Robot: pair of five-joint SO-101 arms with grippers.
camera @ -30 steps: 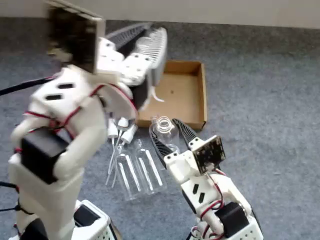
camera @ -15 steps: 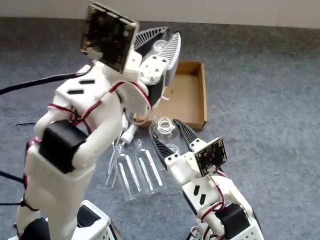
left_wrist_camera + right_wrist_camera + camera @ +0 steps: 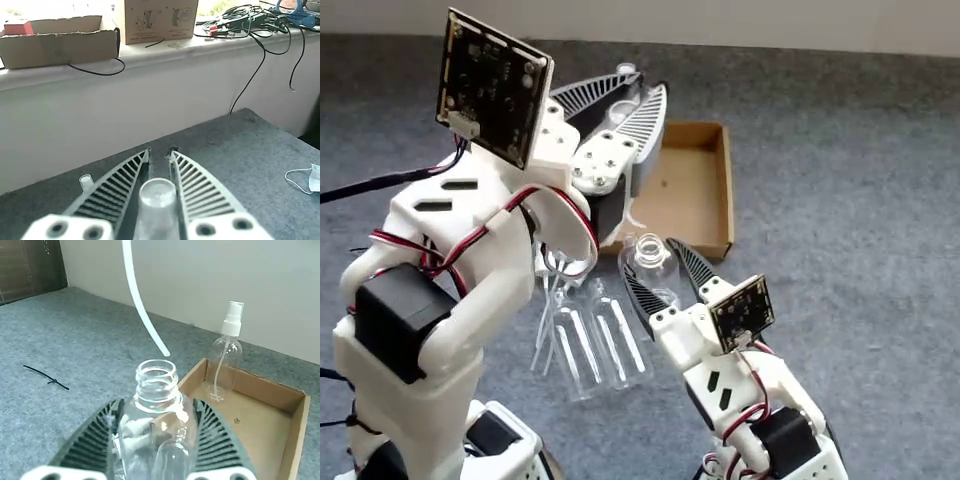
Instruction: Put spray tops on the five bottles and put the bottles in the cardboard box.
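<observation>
1. Two arms work beside the cardboard box [image 3: 695, 190] in the high view. The right gripper [image 3: 646, 254] pinches an open-necked bottle [image 3: 648, 244], upright and neck up, just before the box's front wall. The left gripper [image 3: 646, 82], raised by the box's left side, is clamped on a spray top [image 3: 626, 78]. Two bare bottles [image 3: 618, 345] lie flat, side by side on the carpet [image 3: 840, 300], farther from the box.
2. Left wrist view: the left gripper [image 3: 160, 151] presses both fingers against the spray top [image 3: 157, 197], whose clear cap lies along them.
3. Right wrist view: the open-necked bottle [image 3: 156, 385] stands vertical in the closed right gripper [image 3: 157, 404], short of the cardboard box [image 3: 295, 430]. The spray top [image 3: 140, 295] hangs its white tube aslant, tip just above the bottle's mouth. A capped bottle [image 3: 225, 355] stands upright in the box's far corner. A black tie [image 3: 45, 377] lies well apart from the box.
</observation>
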